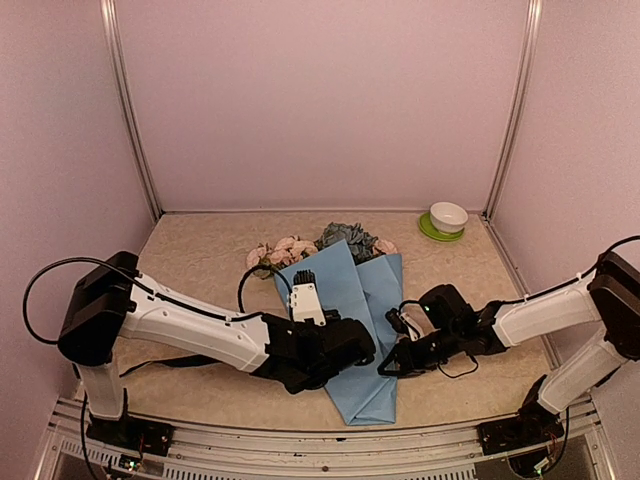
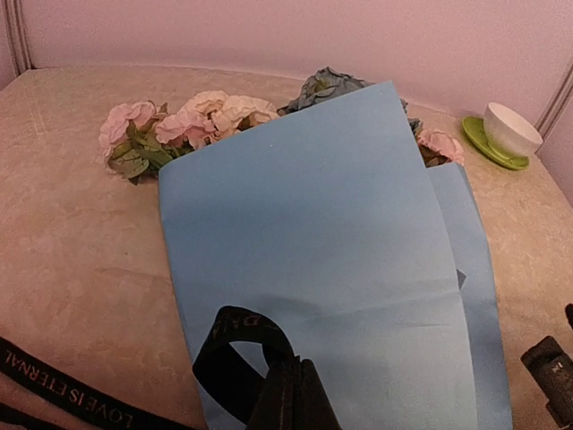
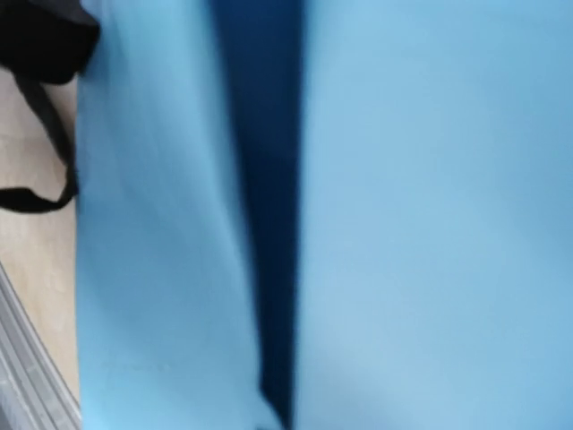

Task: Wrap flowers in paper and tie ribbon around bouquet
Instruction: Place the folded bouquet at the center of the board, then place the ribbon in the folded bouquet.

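Ribbon (image 2: 213,354) pinched in my closed left claw (image 2: 286,390) over the bouquet (image 2: 322,251), right claw (image 1: 392,362) spread-or-shut can't tell; tying step, next probably loop it round the cone.

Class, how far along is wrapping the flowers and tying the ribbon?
Done: the paper is folded over the flowers, with blooms poking out the far end. In hand: the left gripper is shut on a loop of the ribbon over the paper. Left: the ribbon is not yet tied around the paper.
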### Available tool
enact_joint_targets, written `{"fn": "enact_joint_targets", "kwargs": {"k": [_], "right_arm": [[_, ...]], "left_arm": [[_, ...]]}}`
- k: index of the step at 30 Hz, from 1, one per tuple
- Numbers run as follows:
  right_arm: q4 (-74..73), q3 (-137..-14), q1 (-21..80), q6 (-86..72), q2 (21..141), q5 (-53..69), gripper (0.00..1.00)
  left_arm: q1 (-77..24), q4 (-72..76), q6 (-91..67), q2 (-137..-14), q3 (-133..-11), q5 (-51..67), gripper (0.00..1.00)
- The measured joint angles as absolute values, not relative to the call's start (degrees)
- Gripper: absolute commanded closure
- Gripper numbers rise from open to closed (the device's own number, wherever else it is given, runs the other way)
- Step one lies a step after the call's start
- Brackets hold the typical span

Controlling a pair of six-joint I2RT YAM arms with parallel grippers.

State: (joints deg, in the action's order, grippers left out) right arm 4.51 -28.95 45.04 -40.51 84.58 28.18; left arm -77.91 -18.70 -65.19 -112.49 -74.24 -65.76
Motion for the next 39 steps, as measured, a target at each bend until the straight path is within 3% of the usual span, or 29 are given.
{"fn": "enact_joint_targets", "kwargs": {"k": [3,15,26,31,39], "right_arm": [[4.7,-27.7,44.6,-41.9,82.9,27.6,0.76],[1.9,-27.4,43.1,-41.8,74.8,22.6,0.58],[-1.7,-30.1,42.9,-36.5,64.5,21.8,0.64],[-0.4,-30.9,42.6,-36.0,64.8,23.5,0.70],[3.1,-29.6,36.9,-38.3,67.2,27.7,0.71]], "left_arm": [[-75.3,-9.8,-57.9,-112.1,-73.2,-60.1,1.00],[-72.0,9.7,-49.1,-115.8,-74.6,-38.0,1.00],[-70.4,14.6,-47.7,-119.3,-73.2,-28.2,1.00],[-69.5,16.2,-47.2,-121.3,-73.2,-24.3,1.00],[-67.7,20.0,-45.3,-121.6,-72.1,-19.5,1.00]]}}
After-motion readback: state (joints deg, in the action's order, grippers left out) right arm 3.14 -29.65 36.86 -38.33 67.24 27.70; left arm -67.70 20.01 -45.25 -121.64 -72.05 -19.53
